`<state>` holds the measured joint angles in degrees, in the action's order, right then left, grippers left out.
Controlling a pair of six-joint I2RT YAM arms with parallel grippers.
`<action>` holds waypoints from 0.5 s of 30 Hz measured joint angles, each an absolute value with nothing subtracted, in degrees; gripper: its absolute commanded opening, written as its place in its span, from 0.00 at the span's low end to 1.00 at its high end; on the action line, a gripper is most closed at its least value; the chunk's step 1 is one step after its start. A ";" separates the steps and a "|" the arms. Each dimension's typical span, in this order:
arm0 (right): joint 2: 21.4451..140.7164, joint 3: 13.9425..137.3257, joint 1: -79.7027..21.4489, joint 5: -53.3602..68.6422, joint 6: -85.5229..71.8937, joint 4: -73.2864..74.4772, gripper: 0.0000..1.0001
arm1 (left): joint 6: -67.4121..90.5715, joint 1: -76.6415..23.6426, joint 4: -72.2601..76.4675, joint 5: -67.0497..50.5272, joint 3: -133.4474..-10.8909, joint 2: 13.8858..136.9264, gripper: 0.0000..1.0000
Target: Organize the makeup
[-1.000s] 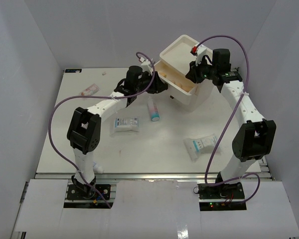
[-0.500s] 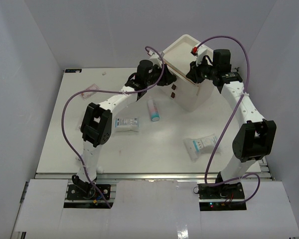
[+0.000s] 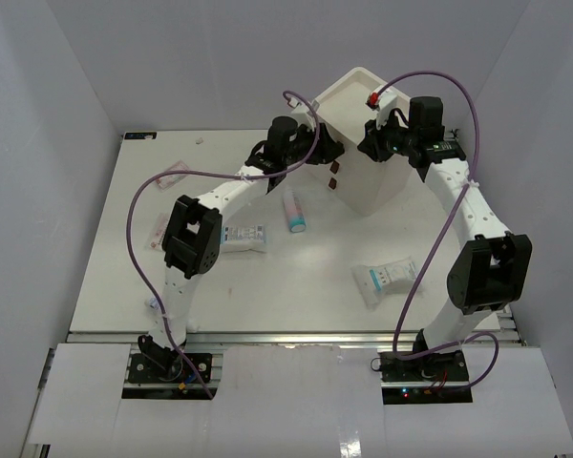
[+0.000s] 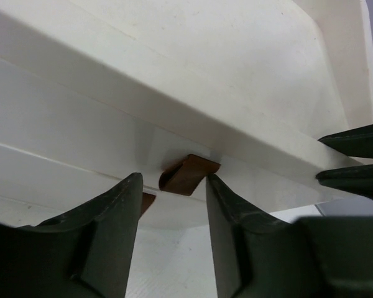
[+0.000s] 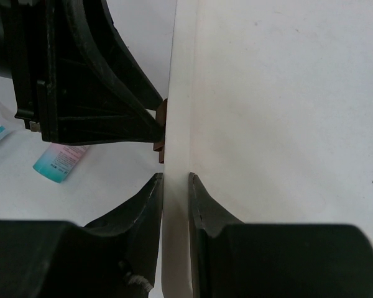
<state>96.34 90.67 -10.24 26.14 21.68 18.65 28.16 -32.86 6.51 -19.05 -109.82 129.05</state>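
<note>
The white three-drawer box (image 3: 368,181) stands at the back with its drawers closed. My left gripper (image 3: 328,153) is open at its front face. In the left wrist view (image 4: 173,186) a brown knob (image 4: 188,174) sits between the fingertips. My right gripper (image 3: 377,143) is shut on the box's top rim, and the right wrist view (image 5: 175,180) shows the rim (image 5: 177,124) clamped. On the table lie a white bottle with teal cap (image 3: 294,212), two white packets with teal print (image 3: 244,236) (image 3: 387,279) and two pinkish sachets (image 3: 172,173) (image 3: 159,227). No tan sponges show.
A second brown knob (image 3: 332,183) shows lower on the box front. The bottle (image 5: 59,162) also shows in the right wrist view, below my left gripper. White walls close in the table at the left, back and right.
The upper drawer, which stood pulled out a second ago, is now pushed in. My left arm has reached right toward the box front. The right gripper has stayed on the rim.
</note>
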 measured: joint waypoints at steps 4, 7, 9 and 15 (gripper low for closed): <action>95.50 90.22 -10.44 26.47 21.67 19.79 0.08 | 25.72 -32.90 10.49 -18.65 -99.03 124.66 0.78; 95.11 90.08 -10.55 26.81 21.67 20.62 0.08 | 23.04 -32.97 12.63 -18.55 -90.37 120.01 0.83; 95.00 89.98 -10.55 27.00 21.68 20.78 0.08 | 21.07 -33.00 13.27 -18.53 -87.28 117.16 0.85; 94.57 89.47 -10.55 27.69 21.71 20.86 0.08 | 16.69 -32.54 17.27 -20.27 -83.68 111.77 0.83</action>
<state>94.57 89.47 -10.55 27.69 21.71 20.86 16.69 -32.54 17.27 -20.27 -83.68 111.77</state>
